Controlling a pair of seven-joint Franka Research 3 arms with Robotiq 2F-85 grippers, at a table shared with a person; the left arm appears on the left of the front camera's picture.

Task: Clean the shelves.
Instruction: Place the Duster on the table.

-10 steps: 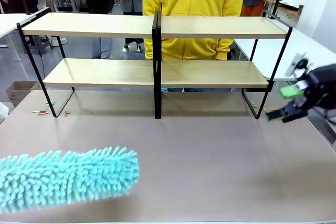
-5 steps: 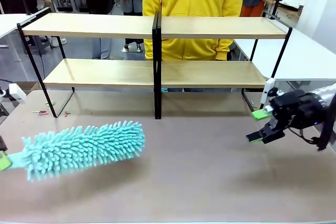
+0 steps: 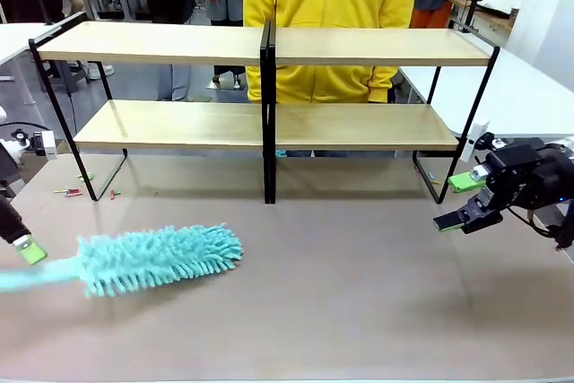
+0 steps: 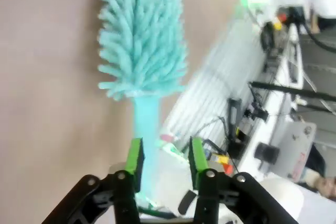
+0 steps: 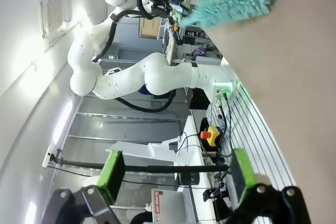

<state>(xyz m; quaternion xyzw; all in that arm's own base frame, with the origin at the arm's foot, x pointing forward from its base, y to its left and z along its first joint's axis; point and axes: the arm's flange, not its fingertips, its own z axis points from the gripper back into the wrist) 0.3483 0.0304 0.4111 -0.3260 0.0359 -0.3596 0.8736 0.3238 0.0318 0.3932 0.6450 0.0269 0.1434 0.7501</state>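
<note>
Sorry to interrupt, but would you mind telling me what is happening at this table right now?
The left gripper has its jaws parted beside the handle of a teal duster, whose fluffy head lies on the tabletop. The right gripper hangs open near the shelves' right end. The shelves are bare, and a person in a yellow hoodie stands behind them.

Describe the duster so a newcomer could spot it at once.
Start at the shelves, the two-tier wooden rack across the table's far side. Come forward and left onto the bare grey-brown tabletop. The duster lies there: a fluffy turquoise head on a matching handle, the only shaggy thing around.
</note>
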